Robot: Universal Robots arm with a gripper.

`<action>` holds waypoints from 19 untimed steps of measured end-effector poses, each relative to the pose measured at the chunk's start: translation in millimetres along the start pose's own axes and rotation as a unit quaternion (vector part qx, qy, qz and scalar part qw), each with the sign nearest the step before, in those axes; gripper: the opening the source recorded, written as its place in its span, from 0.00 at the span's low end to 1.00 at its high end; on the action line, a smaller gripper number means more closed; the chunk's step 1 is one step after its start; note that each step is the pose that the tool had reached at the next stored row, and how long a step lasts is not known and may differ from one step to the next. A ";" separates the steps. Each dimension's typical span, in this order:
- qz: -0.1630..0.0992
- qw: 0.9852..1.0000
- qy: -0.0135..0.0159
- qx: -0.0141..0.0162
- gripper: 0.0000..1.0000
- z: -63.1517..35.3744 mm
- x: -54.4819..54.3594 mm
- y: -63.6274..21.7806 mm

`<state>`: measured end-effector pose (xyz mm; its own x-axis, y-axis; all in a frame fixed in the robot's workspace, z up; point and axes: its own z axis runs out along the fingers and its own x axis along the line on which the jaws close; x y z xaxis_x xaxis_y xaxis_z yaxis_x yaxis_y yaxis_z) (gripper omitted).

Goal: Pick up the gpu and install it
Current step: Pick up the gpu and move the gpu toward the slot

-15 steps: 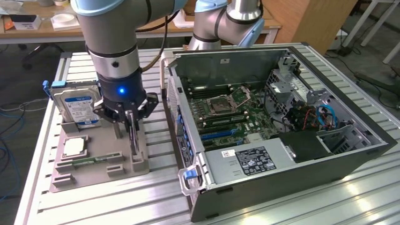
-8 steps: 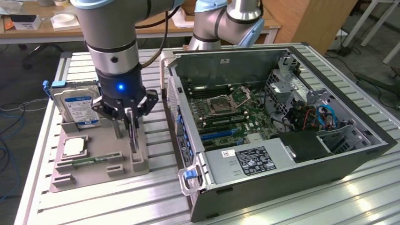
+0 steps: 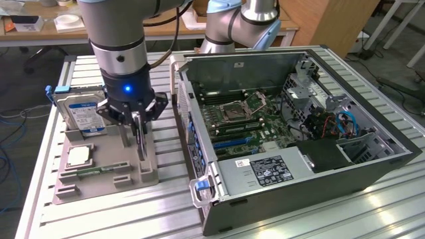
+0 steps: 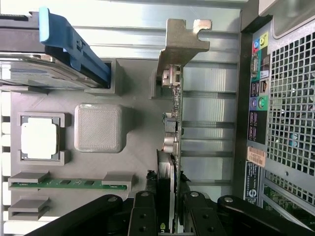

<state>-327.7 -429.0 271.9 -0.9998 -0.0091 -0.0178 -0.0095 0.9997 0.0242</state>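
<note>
The gpu point(image 3: 141, 142) is held edge-on above the grey parts holder point(image 3: 99, 181), a thin dark card left of the open computer case point(image 3: 371, 164). In the wrist view the gpu point(image 4: 173, 123) shows its green board edge and a silver end bracket point(image 4: 179, 44) at the far end. My gripper point(image 3: 137, 124) comes down from above and its black fingers point(image 4: 145, 214) sit against both faces of the card, shut on it. The gripper point(image 4: 170, 216) grips the end opposite the bracket. The motherboard point(image 3: 246, 117) lies exposed inside the case.
The holder point(image 4: 138, 83) carries a silver hard drive point(image 3: 83, 112) with a blue clip, a processor chip point(image 3: 78, 155) and a green memory stick point(image 3: 99, 170). The case's rear port panel point(image 4: 258, 88) stands close beside the gpu. A second arm's base point(image 3: 232, 25) is behind the case.
</note>
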 end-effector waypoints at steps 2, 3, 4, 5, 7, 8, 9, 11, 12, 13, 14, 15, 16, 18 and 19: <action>0.000 1.000 0.000 0.000 0.27 -2.2 0.0 0.1; 0.000 1.000 0.000 0.000 0.27 -3.7 -0.1 0.1; 0.000 1.000 0.000 0.000 0.27 -5.3 -0.1 0.1; 0.000 1.000 0.000 0.000 0.27 -6.5 -0.1 0.1; 0.000 1.000 0.000 0.000 0.27 -9.1 -0.1 0.2; 0.000 1.000 0.000 0.000 0.27 -10.4 -0.2 0.2; 0.000 1.000 0.000 0.000 0.27 -11.0 -0.2 0.2; 0.000 1.000 0.000 -0.001 0.27 -11.1 -0.2 0.2; 0.000 1.000 0.000 -0.001 0.27 -11.1 -0.2 0.2; 0.000 1.000 0.000 -0.001 0.27 -11.1 -0.2 0.2; 0.000 1.000 0.000 -0.001 0.27 -11.2 -0.2 0.2; 0.000 1.000 0.000 -0.001 0.27 -11.2 -0.2 0.2; 0.000 1.000 0.000 -0.001 0.27 -11.2 -0.3 0.2; 0.000 1.000 0.000 -0.001 0.27 -11.3 -0.5 0.2; 0.000 1.000 0.000 -0.001 0.27 -11.3 -0.5 0.2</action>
<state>-327.4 -429.1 283.2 -0.9998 -0.0091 -0.0176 -0.0096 0.9996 0.0261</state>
